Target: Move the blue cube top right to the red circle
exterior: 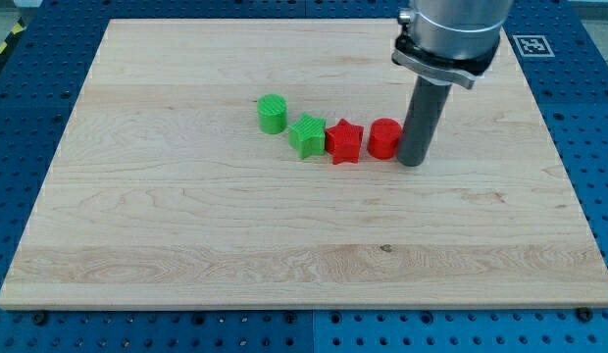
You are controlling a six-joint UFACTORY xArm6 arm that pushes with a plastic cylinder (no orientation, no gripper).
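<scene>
Nearest sits the red star (344, 141), then the red circle (384, 138) with my tip (411, 163) touching its right (no gripper fitted, so no jaws to report). Blue cube: nowhere visible; pushing on would likely just shift the circle.

Blue cube: you can't see it anywhere in the view; could be behind the rod, can't tell.

Red circle (383, 138): its right side is hidden by the rod, so you can't tell if they touch or just overlap in the view.

My tip (411, 163): the very end sits close beside the red circle, contact w/ the block unclear.

Arm housing (449, 34): cut off by the view's top edge, upper part out of frame.

Marker tag (529, 44): at the view's top right, clear of the arm, pattern too small to read.

Board (186, 245): bottom corners in view above the view's bottom edge.
</scene>
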